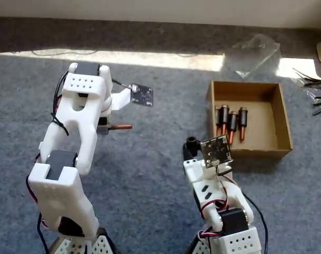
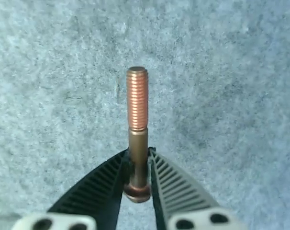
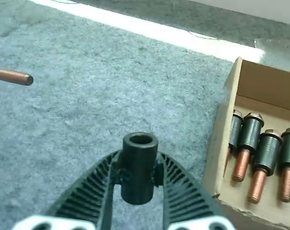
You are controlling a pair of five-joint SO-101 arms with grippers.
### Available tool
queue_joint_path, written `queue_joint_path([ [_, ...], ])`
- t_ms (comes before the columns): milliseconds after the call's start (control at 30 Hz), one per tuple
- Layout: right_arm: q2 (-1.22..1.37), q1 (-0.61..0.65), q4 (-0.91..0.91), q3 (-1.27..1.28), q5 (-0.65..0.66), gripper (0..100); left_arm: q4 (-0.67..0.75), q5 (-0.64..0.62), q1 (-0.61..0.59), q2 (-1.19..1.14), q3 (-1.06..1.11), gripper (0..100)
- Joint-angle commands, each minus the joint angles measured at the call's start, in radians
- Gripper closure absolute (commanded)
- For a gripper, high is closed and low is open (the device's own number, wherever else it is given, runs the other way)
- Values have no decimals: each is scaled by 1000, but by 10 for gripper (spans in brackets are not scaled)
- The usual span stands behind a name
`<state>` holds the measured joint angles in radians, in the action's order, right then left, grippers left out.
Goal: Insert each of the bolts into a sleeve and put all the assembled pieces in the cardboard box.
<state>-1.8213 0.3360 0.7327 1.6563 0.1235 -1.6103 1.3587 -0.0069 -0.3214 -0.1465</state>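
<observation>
The left gripper [image 2: 138, 155] has its two black ribbed fingers closed firmly on a copper-coloured bolt [image 2: 137, 110]. It pinches the smooth shank just above the rounded head, while the finely threaded end juts free over the grey, fuzzy, carpet-like table [image 1: 150, 174]. In the high view the bolt [image 1: 122, 126] pokes out level toward the right from under the white plastic left arm [image 1: 78, 132], at the left centre of the frame. Near the middle of that frame, the right gripper [image 3: 139, 160] is clamped around a matte black sleeve [image 3: 140, 143]. The sleeve is a short, thick-walled cylinder held upright with its round bore open to the camera. The sleeve [image 1: 192, 141] sits just beside the lower left corner of the cardboard box [image 1: 285, 121] and well apart from the bolt. The box is a shallow, open-topped tray of plain brown board at the right centre of the frame. It holds four assembled pieces [image 1: 232, 123] lying side by side in its left half. Each is a dark sleeve slid over a copper bolt, with the bare threaded tip pointing toward the lower edge of the frame. The right wrist view shows the same pieces [image 3: 260, 153] in a row behind the box's near wall [image 3: 221, 139]. A band of sunlight crosses the upper part of the table, where a crinkled clear plastic bag [image 1: 253, 53] lies at the upper right.
</observation>
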Motion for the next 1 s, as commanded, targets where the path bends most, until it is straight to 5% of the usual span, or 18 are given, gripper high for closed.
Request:
queue_joint_path([
  [0, -10, -12, -5, -7, 3, 995, 68, 236, 8, 33, -4, 991],
  [300, -10, -10, -5, -5, 81, 995, 120, 235, 39, -153, -13, 990],
  [967, -10, -10, -5, -5, 86, 995, 121, 233, 35, -171, -5, 934],
])
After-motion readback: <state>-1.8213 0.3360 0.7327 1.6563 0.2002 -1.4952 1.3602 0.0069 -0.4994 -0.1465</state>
